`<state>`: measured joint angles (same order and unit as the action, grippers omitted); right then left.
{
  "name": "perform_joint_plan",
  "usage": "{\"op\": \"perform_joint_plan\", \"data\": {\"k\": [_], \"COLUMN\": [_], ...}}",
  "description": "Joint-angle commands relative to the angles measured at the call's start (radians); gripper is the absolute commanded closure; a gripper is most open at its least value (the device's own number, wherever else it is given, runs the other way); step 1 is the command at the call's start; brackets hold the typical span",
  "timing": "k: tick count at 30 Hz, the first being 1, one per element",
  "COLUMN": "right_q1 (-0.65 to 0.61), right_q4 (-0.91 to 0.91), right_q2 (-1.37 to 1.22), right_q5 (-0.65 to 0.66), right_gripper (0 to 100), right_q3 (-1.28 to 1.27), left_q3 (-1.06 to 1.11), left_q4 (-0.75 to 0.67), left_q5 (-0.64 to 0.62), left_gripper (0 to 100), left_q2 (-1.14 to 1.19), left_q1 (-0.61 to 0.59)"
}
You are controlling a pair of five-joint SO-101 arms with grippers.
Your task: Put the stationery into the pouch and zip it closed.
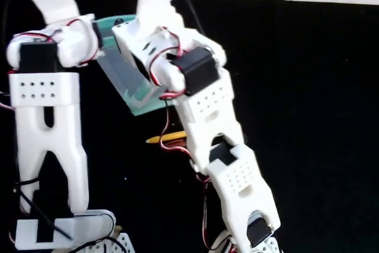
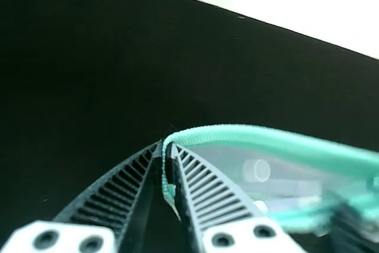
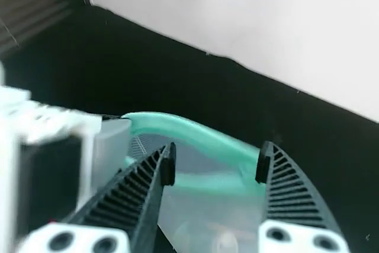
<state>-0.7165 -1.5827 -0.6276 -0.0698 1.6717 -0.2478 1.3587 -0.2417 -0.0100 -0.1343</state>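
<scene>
The pouch (image 1: 127, 78) is clear with a teal zip edge and hangs tilted above the black table between the two arms. My left gripper (image 2: 166, 155) is shut on the end of the pouch's teal edge (image 2: 266, 137). A pale round item (image 2: 257, 170) shows through the clear side. My right gripper (image 3: 214, 164) stands open just over the pouch's teal rim (image 3: 195, 137), one finger on each side of it. A yellow pencil (image 1: 167, 138) lies on the table below the pouch, partly hidden behind the right arm (image 1: 207, 105).
The left arm (image 1: 47, 105) stands at the table's left side. The black cloth (image 1: 320, 117) stretches free to the right. A white wall (image 3: 266, 28) lies behind the table's far edge. Red and black cables (image 1: 204, 217) hang along the right arm.
</scene>
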Motion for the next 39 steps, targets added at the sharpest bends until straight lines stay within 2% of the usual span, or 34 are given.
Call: {"op": "perform_joint_plan", "data": {"k": [1, 6, 13, 18, 25, 28, 34, 39], "right_q1": [0.019, 0.022, 0.05, 0.071, 0.071, 0.073, 0.067, 0.065], "right_q4": [-0.048, -0.18, -0.182, -0.183, -0.183, -0.183, -0.18, -0.177], "right_q2": [0.14, 0.231, 0.254, 0.257, 0.263, 0.323, 0.533, 0.642], "right_q5": [0.008, 0.008, 0.008, 0.104, 0.104, 0.114, 0.224, 0.308], "right_gripper": [77.8, 77.8, 77.8, 77.8, 77.9, 77.9, 77.9, 77.9], "right_q3": [0.096, 0.096, 0.093, 0.093, 0.054, -0.137, -0.657, -0.923], "left_q3": [0.047, 0.047, 0.048, 0.048, 0.048, 0.048, 0.048, 0.048], "left_q4": [0.003, 0.003, 0.003, 0.003, 0.005, 0.005, 0.005, 0.003], "left_q5": [0.006, 0.005, 0.005, 0.005, 0.005, 0.005, 0.005, 0.005], "left_gripper": [99, 99, 99, 99, 99, 99, 99, 99], "left_q2": [0.016, 0.016, 0.016, 0.016, 0.016, 0.016, 0.018, 0.018], "left_q1": [-0.007, -0.007, -0.007, -0.007, -0.007, -0.007, -0.007, -0.007]}}
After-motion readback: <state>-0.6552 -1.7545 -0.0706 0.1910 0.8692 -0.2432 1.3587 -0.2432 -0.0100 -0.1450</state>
